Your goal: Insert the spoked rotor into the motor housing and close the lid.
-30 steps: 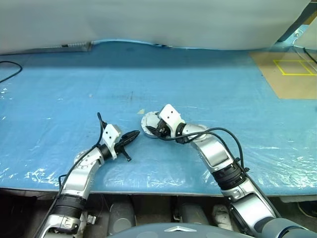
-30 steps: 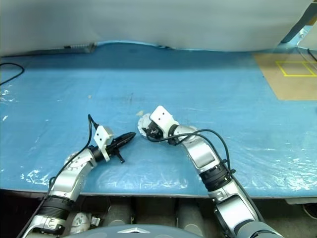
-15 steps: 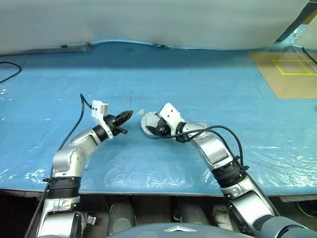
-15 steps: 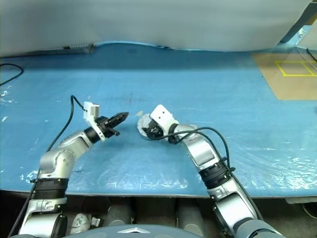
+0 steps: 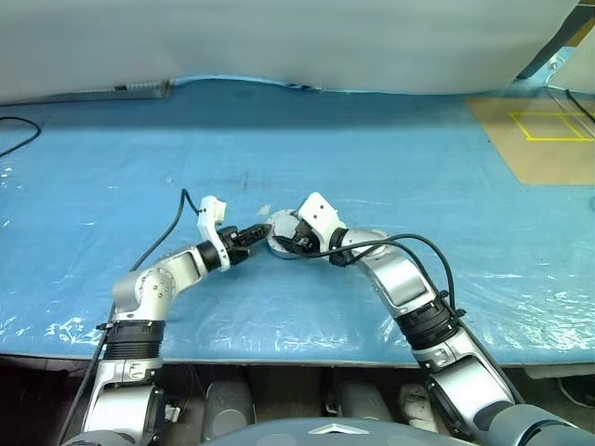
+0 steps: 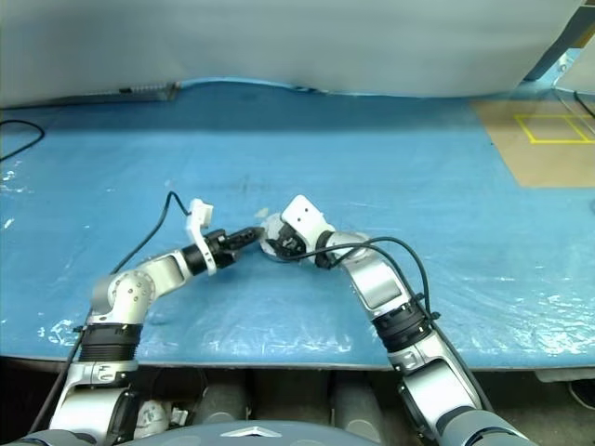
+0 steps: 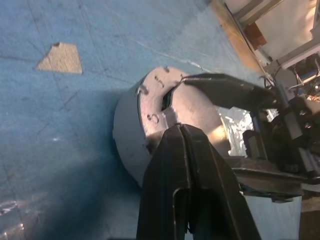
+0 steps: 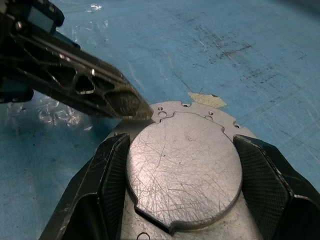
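- The short round grey metal motor housing (image 8: pixel 182 165), with a flat scratched silver plate on top, is sitting on the blue plastic-covered table (image 5: pixel 390 158), just left of centre in the left eye view (image 5: pixel 284 234).
- The right gripper (image 8: pixel 182 175) is clamping the silver plate from both sides, its two black ribbed fingers (image 8: pixel 111 170) spread wide and pressing against the plate's edge.
- The left gripper (image 7: pixel 187 165), its two black fingers pressed together with no gap, is reaching in from the left of the head view (image 5: pixel 258 231), its tip resting at the edge of the housing's top plate.
- A small tan scrap of tape (image 7: pixel 60 57) is lying on the table just beside the housing.
- A black cable (image 5: pixel 17 133) is lying at the far left edge of the table.
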